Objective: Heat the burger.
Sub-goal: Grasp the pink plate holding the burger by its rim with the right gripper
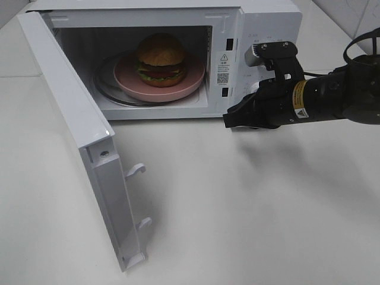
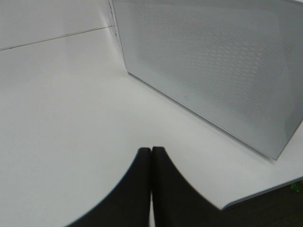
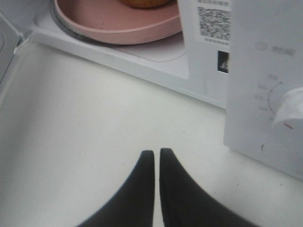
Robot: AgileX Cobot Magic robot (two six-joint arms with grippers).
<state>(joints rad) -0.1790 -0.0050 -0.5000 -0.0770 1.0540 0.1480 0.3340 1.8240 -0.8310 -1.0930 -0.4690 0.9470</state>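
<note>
- Hovering in front of the microwave (image 1: 261, 24), the right gripper (image 1: 229, 120) is pressing its jaws together, empty;
- the left gripper (image 2: 151, 151) is doing likewise near the open door (image 2: 213, 71);
- the burger (image 1: 160, 58) is sitting on the pink plate (image 1: 193, 80) inside.

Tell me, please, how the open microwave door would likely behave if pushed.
The door stands wide open, so a push should probably swing it, not slide it. It looks a stiff, flat panel, unlikely to flex. Its latch hooks stick out, so closing may need a firm push.
</note>
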